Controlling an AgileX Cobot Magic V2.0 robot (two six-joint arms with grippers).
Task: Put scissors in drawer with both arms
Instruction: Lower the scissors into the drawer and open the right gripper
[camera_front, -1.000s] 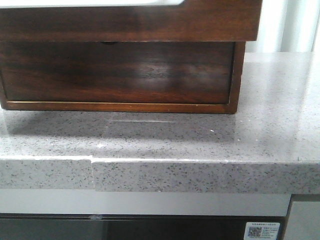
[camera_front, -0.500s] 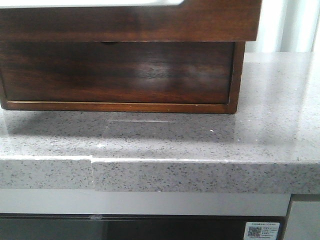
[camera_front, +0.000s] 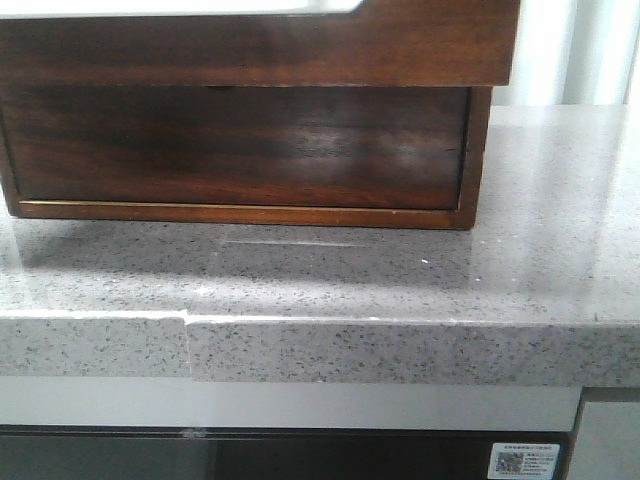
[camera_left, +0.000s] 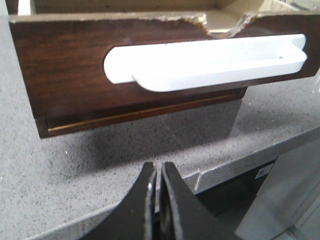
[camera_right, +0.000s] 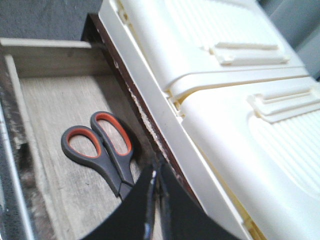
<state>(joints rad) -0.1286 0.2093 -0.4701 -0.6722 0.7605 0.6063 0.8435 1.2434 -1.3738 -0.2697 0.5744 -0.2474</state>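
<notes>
The scissors (camera_right: 100, 147) lie flat on the pale wooden floor of the open drawer (camera_right: 45, 125) in the right wrist view, handles grey with orange-lined loops, blades hidden under my fingers. My right gripper (camera_right: 156, 172) is shut and empty, just above the scissors' pivot end. In the left wrist view the drawer front (camera_left: 65, 65) is dark brown with a wide white handle. My left gripper (camera_left: 157, 167) is shut and empty, over the counter, short of that front. The front view shows the drawer's dark front (camera_front: 250, 45) pulled out over the box.
The dark wooden box (camera_front: 240, 150) stands on a grey speckled counter (camera_front: 400, 280), whose front edge (camera_front: 400, 350) runs across below. A cream plastic ribbed lid or tray (camera_right: 235, 100) lies on top of the box beside the drawer opening.
The box and drawer front have shifted very slightly in the front view. No gripper shows there.
</notes>
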